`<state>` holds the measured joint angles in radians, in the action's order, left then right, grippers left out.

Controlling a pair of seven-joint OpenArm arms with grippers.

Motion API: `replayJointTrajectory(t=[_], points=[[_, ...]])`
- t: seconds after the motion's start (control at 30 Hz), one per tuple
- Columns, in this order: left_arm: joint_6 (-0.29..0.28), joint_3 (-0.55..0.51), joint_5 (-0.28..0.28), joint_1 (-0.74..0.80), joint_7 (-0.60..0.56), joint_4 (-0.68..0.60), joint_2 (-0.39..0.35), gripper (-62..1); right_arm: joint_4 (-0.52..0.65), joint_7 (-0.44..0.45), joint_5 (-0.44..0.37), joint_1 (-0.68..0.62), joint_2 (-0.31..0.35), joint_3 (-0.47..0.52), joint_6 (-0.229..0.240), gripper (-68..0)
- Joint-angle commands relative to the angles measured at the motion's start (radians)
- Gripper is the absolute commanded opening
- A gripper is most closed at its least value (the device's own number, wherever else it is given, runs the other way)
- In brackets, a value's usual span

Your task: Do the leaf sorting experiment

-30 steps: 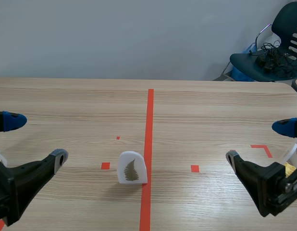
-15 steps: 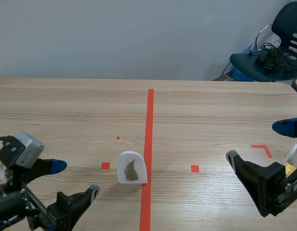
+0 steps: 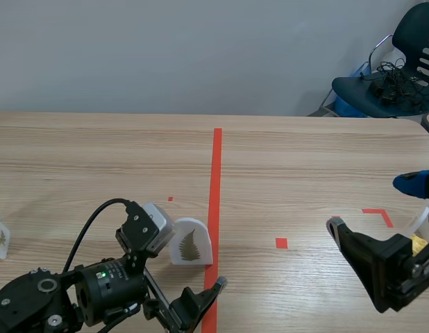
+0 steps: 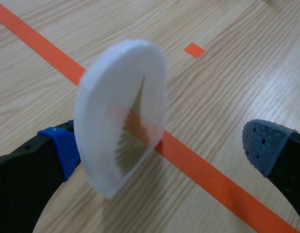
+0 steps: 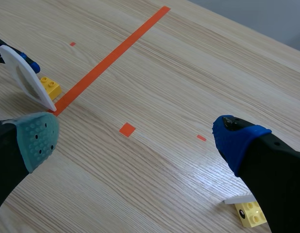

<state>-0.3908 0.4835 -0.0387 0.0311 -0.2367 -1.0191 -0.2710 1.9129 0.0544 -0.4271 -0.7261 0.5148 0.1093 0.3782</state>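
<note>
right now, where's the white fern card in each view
Scene view: fern card stands left of the tape line.
Left wrist view: fern card between the left gripper's open fingers, tape line behind.
Right wrist view: fern card far ahead of the right gripper, beside the line.

Left gripper around white leaf plaque (fern print), right gripper spread

Scene view faces up the table from the robot's side; both closer wrist views share its leaf card.
</note>
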Motion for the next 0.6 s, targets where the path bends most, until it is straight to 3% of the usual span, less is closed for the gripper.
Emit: replayJointTrajectory(t=[0.0,0.1,0.23,0.37,0.47,0.57], points=[[0.009,-0.006,-0.016,-0.013,-0.023,-0.014,0.000,1.4,0.014,0.008,-0.007,0.011,-0.016,0.011,-0.003,0.4],[0.035,-0.005,-0.016,-0.018,-0.037,-0.005,0.005,1.2,0.014,-0.007,-0.007,0.011,-0.031,0.011,-0.003,0.4],[0.038,-0.005,-0.016,-0.017,-0.036,-0.005,0.004,-27.3,0.014,-0.008,-0.007,0.011,-0.033,0.011,-0.003,0.4],[0.038,-0.005,-0.017,-0.017,-0.037,-0.005,0.005,-46.6,0.014,-0.008,-0.007,0.011,-0.033,0.011,-0.003,0.4],[0.038,-0.005,-0.017,-0.017,-0.037,-0.005,0.004,-53.6,0.014,-0.008,-0.007,0.011,-0.033,0.011,-0.003,0.4],[0.037,-0.005,-0.018,-0.016,-0.036,-0.006,0.004,-54.4,0.014,-0.008,-0.007,0.011,-0.033,0.011,-0.003,0.4]])
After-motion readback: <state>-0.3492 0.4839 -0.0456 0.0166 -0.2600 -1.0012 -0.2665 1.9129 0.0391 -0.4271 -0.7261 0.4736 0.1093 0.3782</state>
